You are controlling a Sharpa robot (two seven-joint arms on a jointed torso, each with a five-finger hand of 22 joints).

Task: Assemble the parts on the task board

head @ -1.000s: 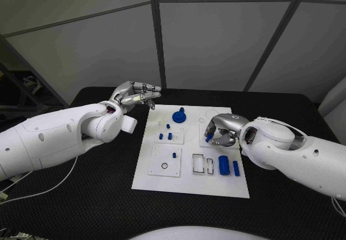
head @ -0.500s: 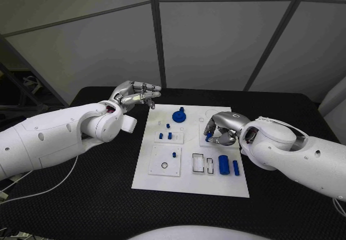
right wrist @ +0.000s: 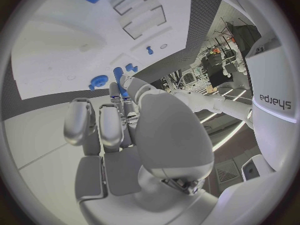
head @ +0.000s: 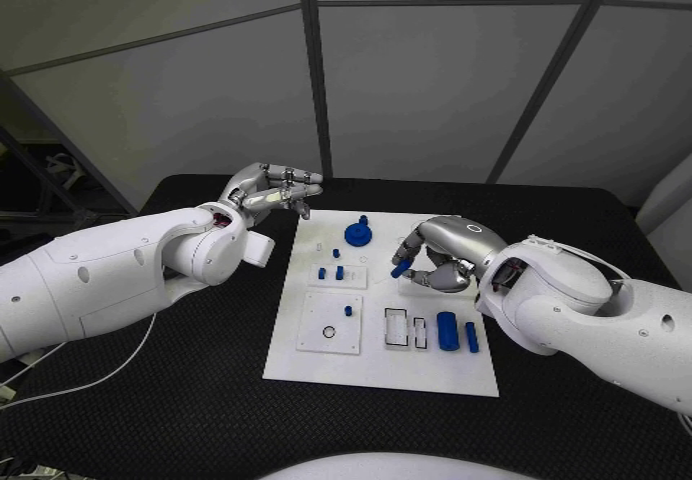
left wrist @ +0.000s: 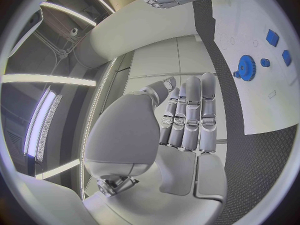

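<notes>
Head view puts the left hand (head: 274, 190), silver and many-fingered on its white arm, in the air over the far left part of the black desk (head: 188, 400), just beyond the far left corner of the white rectangular task board (head: 378, 372); its fingers are stretched out side by side and nothing is in them, which the left wrist view (left wrist: 187, 115) also shows. That board lies in the middle of the desk, with its long sides running from the near edge toward the far edge. Near its far edge stands a blue toothed gear (head: 358, 235) with a small blue knob just beside it, and the left wrist view shows the same gear (left wrist: 247, 64). Nearer to the board's left side, two short blue pegs (head: 330, 271) stand on a raised white square. Toward the near edge lies a white square plate with a small round hole (head: 330, 331), then two rectangular slots, then a fat blue cylinder (head: 449, 331) and a thin blue bar (head: 472, 337) lying side by side near the board's right edge. Above the board's right half the right hand (head: 437, 258) pinches a small blue pin (head: 401, 268) at its fingertips, the pin lifted off the board and tilted; the right wrist view shows the pin (right wrist: 119, 77) sticking out past the closed fingers.
</notes>
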